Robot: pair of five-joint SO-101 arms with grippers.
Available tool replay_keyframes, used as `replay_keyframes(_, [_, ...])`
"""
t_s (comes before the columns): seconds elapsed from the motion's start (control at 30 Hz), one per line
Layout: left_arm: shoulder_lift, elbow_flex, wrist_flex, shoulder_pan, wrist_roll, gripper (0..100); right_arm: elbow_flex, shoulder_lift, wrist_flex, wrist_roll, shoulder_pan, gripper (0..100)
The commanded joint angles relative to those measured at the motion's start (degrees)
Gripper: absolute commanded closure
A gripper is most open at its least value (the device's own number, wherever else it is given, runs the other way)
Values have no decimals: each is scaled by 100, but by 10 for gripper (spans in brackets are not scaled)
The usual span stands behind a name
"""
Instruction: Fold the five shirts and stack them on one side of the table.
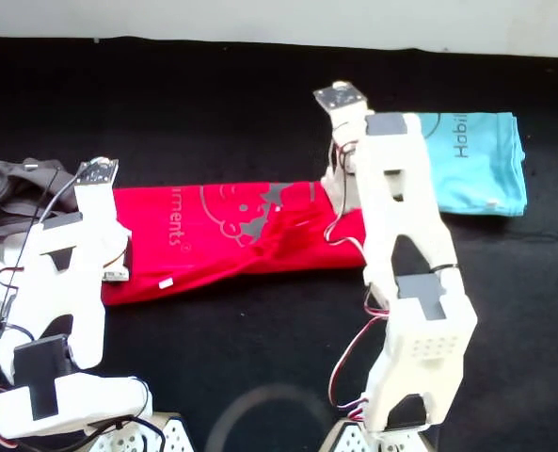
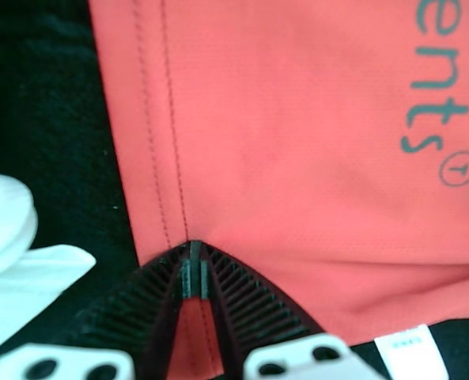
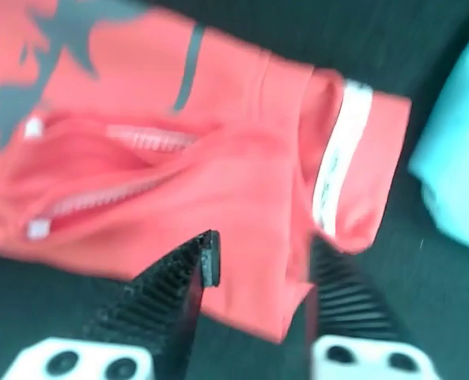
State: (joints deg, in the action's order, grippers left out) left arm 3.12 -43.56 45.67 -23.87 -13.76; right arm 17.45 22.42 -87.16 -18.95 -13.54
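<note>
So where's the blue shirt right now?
In the high view the blue shirt lies folded at the far right of the table, just past the right-hand end of the red shirt.

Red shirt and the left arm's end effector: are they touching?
Touching. The left wrist view shows the left end effector closed on the red shirt at its stitched hem, with fabric pinched between the shut jaws.

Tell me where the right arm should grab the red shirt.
Probably the bunched edge of the red shirt nearest the cyan shirt, from above: it lies flat, that fold rises under the open right gripper, and the left gripper holds the opposite hem.
</note>
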Motion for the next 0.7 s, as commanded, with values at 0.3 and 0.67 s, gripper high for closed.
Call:
replay_keyframes(0.3, [-22,4,-202,-66,26,991,-725,-31,1253,-800,-1112,991])
replay_keyframes(0.67, [-22,4,-202,-66,26,991,-391,145,1736,-149,-1420,991])
